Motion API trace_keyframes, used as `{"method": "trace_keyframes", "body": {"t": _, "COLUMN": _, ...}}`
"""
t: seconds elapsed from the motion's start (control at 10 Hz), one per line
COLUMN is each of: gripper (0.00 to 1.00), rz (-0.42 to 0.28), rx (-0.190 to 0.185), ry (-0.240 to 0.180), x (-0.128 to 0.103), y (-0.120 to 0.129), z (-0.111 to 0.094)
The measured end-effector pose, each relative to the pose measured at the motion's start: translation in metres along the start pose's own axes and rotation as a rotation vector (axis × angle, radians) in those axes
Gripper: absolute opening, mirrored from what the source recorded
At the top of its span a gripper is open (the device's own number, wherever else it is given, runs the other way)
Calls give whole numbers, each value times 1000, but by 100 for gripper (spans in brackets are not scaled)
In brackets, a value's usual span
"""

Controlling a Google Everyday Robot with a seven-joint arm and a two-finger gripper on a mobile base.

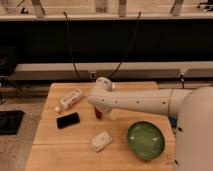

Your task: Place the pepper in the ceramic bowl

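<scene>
The pepper (98, 113) is a small dark red-brown piece on the wooden table (55, 150), just under the end of my white arm. My gripper (100, 105) points down at the arm's end, right over the pepper; whether it touches the pepper is hidden by the arm. The ceramic bowl (145, 140) is wide, green and empty. It stands on the table to the front right of the pepper, apart from the gripper.
A black phone (68, 120) lies left of the pepper. A white bottle-like item (70, 99) lies at the back left. A white crumpled packet (101, 141) lies in front of the pepper, left of the bowl. Black cables hang behind the table.
</scene>
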Motion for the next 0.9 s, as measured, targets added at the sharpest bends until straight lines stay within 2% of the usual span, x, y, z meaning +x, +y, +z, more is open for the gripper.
{"method": "trace_keyframes", "body": {"t": 0.9, "gripper": 80, "rz": -72, "rx": 6, "ry": 3, "x": -1, "y": -15, "z": 2}}
